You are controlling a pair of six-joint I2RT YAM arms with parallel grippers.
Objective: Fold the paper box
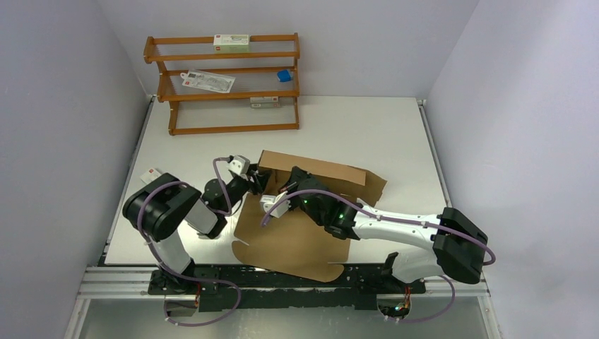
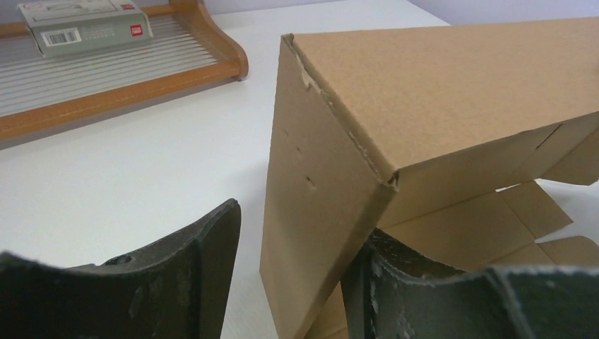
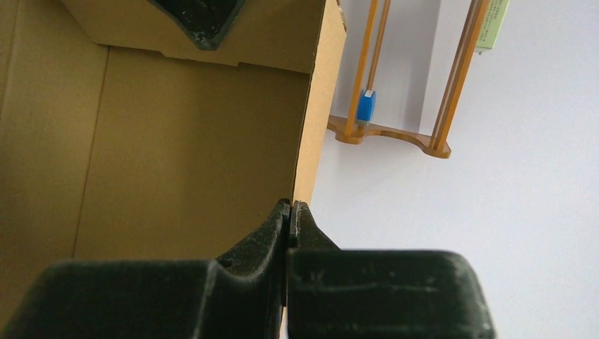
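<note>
The paper box [image 1: 282,244] is a brown cardboard sheet lying flat in the middle of the table, with its far wall [image 1: 318,168] folded upright. My left gripper [image 1: 260,180] is at the wall's left corner. In the left wrist view it [image 2: 300,226] is open, with the upright side flap [image 2: 318,212] between its fingers and leaning on the right finger [image 2: 424,289]. My right gripper [image 1: 291,178] is inside the box. In the right wrist view it [image 3: 289,206] is shut on the edge of an upright cardboard panel [image 3: 314,127]. A left finger [image 3: 201,21] shows beyond the fold.
An orange-brown wooden rack [image 1: 222,85] stands at the back left, also in the left wrist view [image 2: 127,92] and the right wrist view [image 3: 395,134]. It holds white cartons [image 1: 232,42] and a small blue item [image 1: 284,75]. Walls close in on the table's sides.
</note>
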